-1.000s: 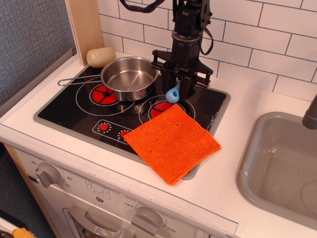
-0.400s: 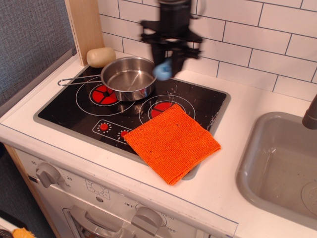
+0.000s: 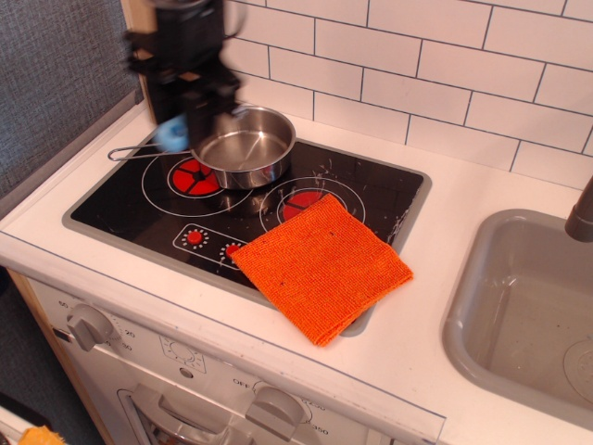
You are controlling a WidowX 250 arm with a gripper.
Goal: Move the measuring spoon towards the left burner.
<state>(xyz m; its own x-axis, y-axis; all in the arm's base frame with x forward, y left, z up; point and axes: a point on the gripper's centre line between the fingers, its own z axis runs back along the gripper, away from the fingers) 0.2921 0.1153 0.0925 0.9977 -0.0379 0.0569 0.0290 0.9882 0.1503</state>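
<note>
My gripper (image 3: 178, 119) is motion-blurred at the upper left, above the back left corner of the stove. It is shut on the measuring spoon (image 3: 170, 136), whose light-blue handle hangs below the fingers; its grey bowl is hidden. The spoon hangs in the air just left of the steel saucepan (image 3: 243, 146). The left burner (image 3: 196, 175), a red segmented disc with white rings, lies below and a little right of the spoon, partly covered by the saucepan.
An orange cloth (image 3: 321, 263) covers part of the right burner (image 3: 298, 204) and the stove's front right corner. The saucepan's long handle (image 3: 139, 152) points left. A grey sink (image 3: 528, 315) is at the right. A wooden post (image 3: 159, 46) stands behind my gripper.
My gripper has swung left with the spoon, from over the right burner, past the back of the saucepan, to the stove's back left corner. Nothing else moved.
</note>
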